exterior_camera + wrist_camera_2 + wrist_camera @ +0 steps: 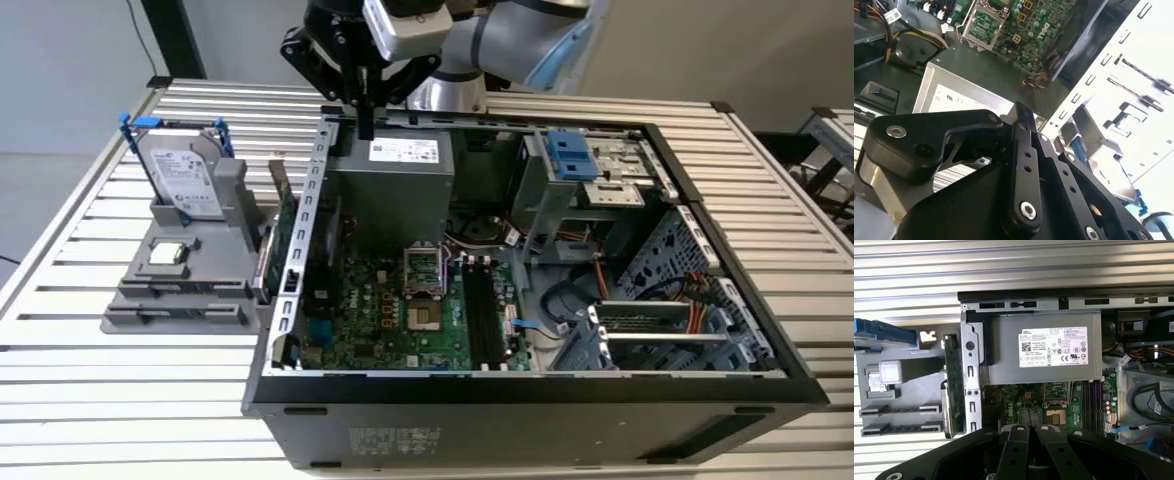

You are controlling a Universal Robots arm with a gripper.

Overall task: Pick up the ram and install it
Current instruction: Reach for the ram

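Exterior view: black gripper (363, 128) pinched closed, empty; flat narrow expansion card on edge beside metal case (534, 410).

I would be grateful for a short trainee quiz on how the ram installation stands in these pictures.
1. True or false: the ram is already seated in a motherboard slot.
2. Multiple choice: what does the gripper hold between its fingers? A the ram; B a cable; C nothing.
3. Fill in: the silver item standing in the blue frame on the grey holder is the ____.

Key
1. False: it is not yet installed; an expansion card stands on edge at the grey holder's side, outside the case wall.
2. C: the fingers are shut with nothing between them, above the case's rear corner.
3. hard drive.
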